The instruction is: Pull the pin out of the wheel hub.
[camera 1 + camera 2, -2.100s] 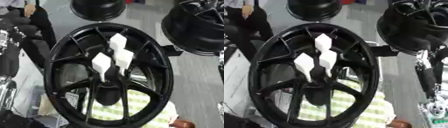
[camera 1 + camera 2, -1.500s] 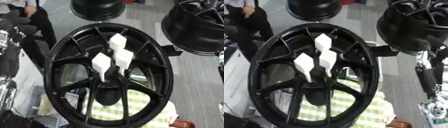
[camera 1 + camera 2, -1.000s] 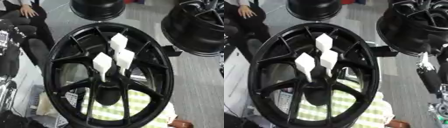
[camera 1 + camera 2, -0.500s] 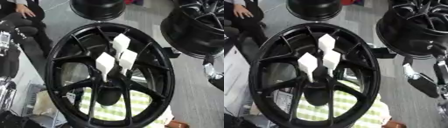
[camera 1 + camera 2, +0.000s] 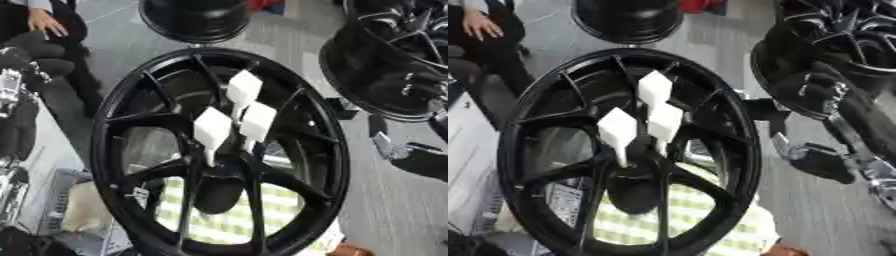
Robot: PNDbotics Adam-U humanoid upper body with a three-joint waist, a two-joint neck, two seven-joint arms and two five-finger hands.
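Right hand (image 5: 824, 162), black with silver joints, in from right edge, hovering just beside wheel rim, touching nothing; finger state cannot tell, shape too blurred. Left of hand: big glossy black spoked wheel hub (image 5: 535, 120) filling centre. Three white flat-headed pins (image 5: 654, 89) (image 5: 618, 128) (image 5: 665, 121) standing upright in hub centre, well left of hand, all seated. Behind hand: second black wheel (image 5: 842, 45). Green-and-white checked cloth (image 5: 632, 220) showing through spokes, lower left of hand. Left hand visible at left edge
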